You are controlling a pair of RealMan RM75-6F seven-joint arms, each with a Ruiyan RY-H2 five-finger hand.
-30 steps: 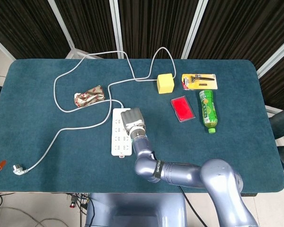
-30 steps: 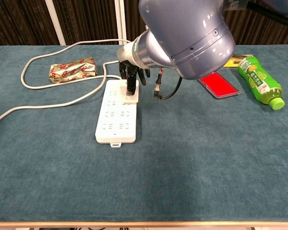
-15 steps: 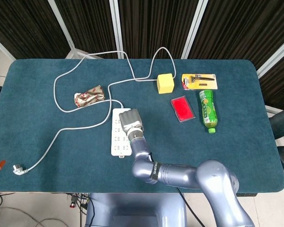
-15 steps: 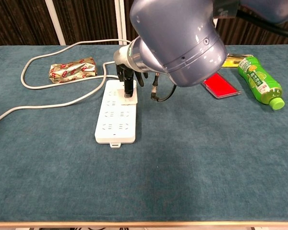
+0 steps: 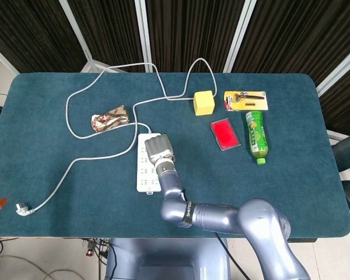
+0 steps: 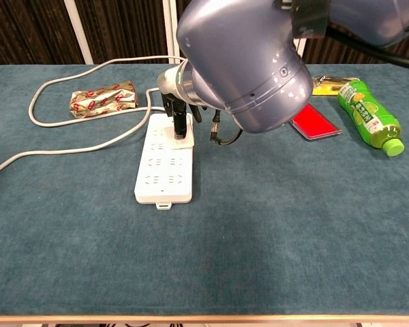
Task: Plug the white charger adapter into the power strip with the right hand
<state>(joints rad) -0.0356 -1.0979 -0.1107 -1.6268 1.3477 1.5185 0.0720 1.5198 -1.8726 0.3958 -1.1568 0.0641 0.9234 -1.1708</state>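
Across the desk [image 5: 58, 198] we see a crumpled snack wrapper [image 5: 109, 119], a yellow block [image 5: 203, 102], a razor pack [image 5: 245, 100], a flat red case [image 5: 225, 133] and a green bottle [image 5: 256, 136] lying on its side, all well apart from the power strip [image 5: 146, 170]. A grey cable [image 5: 93, 156] loops over the left half of the desk to a loose plug [image 5: 23, 208]. Our right robot hand [image 6: 179, 114] hangs over the strip's far end, dark fingers [image 6: 180, 122] pointing down and closed on the white charger adapter [image 6: 181, 140], which touches the strip's top face. From the head view the wrist hides the adapter entirely; only the chest view shows it, though the big elbow joint blocks much there. We see only the orange fingertips of our left robot hand.
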